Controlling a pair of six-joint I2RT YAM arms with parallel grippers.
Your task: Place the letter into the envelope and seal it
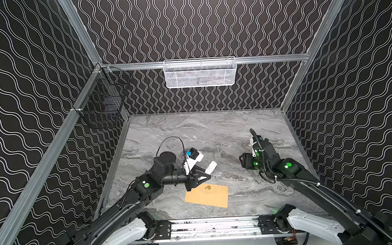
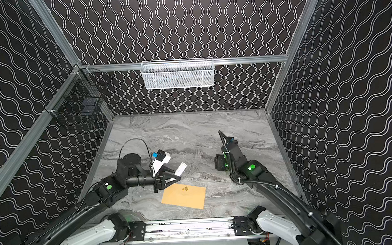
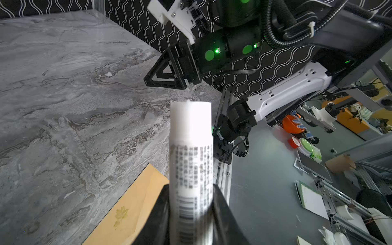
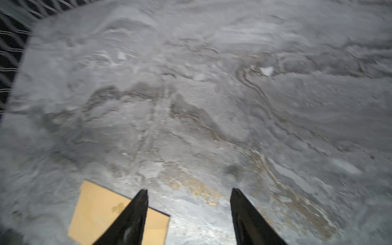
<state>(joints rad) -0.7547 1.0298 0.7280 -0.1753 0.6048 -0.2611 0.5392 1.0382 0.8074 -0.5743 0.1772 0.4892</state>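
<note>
The left gripper (image 3: 191,191) is clenched around a small white plastic cylinder (image 3: 191,135) with blurred black print and a barcode on its label. Its two black fingers (image 3: 222,212) press against opposite sides of the cylinder's lower part, and most of the cylinder sticks out past the fingertips. In both top views this cylinder points away from the left fingers toward the far right, and it is lifted off the grey marble-patterned tabletop (image 1: 214,136). The tan kraft-paper rectangular envelope (image 1: 207,196) lies flat on that tabletop, just on the near side of the left fingers and beneath them. It is turned slightly askew, and its small gold leaf-like mark (image 1: 208,187) sits near the edge closest to those fingers. The cylinder's free end is not over the envelope but out beyond its far edge. The right gripper (image 4: 189,191) is released: its two dark tapered fingers (image 4: 131,218) stand well apart with marble and an end of the envelope showing between them, and they hold nothing. Seen from the right wrist, one of these fingers crosses in front of the envelope, which shows on both sides of that finger. In both top views the envelope is well apart from the right fingers, toward the left arm and nearer the front rail.
</note>
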